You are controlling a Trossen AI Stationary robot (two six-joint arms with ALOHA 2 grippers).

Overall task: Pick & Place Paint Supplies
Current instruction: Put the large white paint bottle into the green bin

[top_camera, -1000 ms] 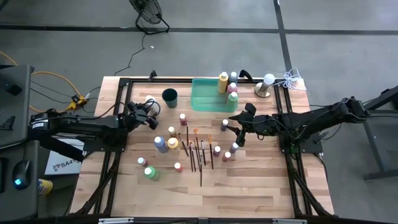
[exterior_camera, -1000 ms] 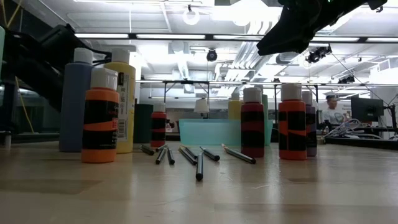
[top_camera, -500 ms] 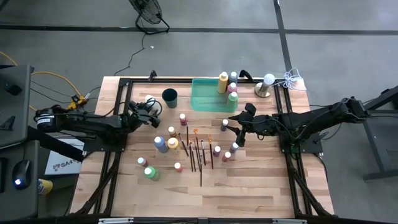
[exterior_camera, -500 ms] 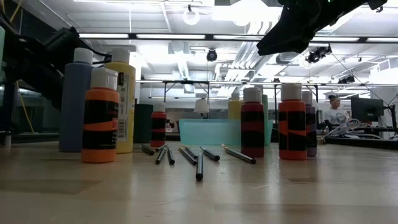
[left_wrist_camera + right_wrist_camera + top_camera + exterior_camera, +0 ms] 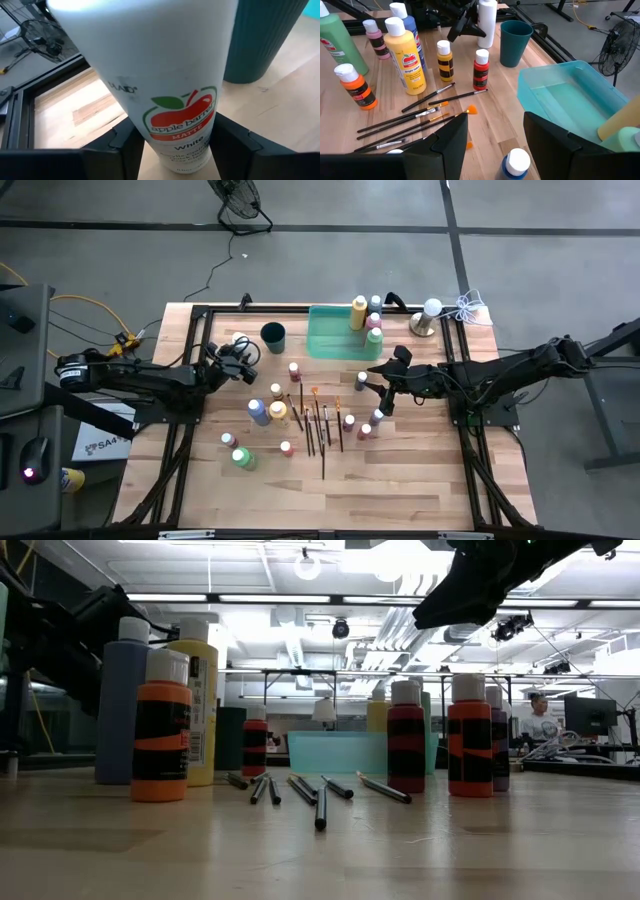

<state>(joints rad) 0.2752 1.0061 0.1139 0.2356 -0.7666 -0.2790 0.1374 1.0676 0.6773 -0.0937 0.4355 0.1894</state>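
White paint bottle (image 5: pixel 165 85) stands upright just beside the dark cup (image 5: pixel 273 336), on the side away from the green tray (image 5: pixel 335 340); left gripper (image 5: pixel 238 360) has a finger on each flank of its lower body, though actual contact cannot be confirmed. Right gripper (image 5: pixel 378 385) hovers near the tray, fingers spread, empty. Judgement: rigid plastic, smooth and likely slippery, top-heavy if full; grip mid-body across the label, not the cap.

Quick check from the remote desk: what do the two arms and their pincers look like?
Both arms are black, jointed links with dark cabling along them. The left pincer and right pincer each end in two blocky matte-black fingers. No markings show on them.
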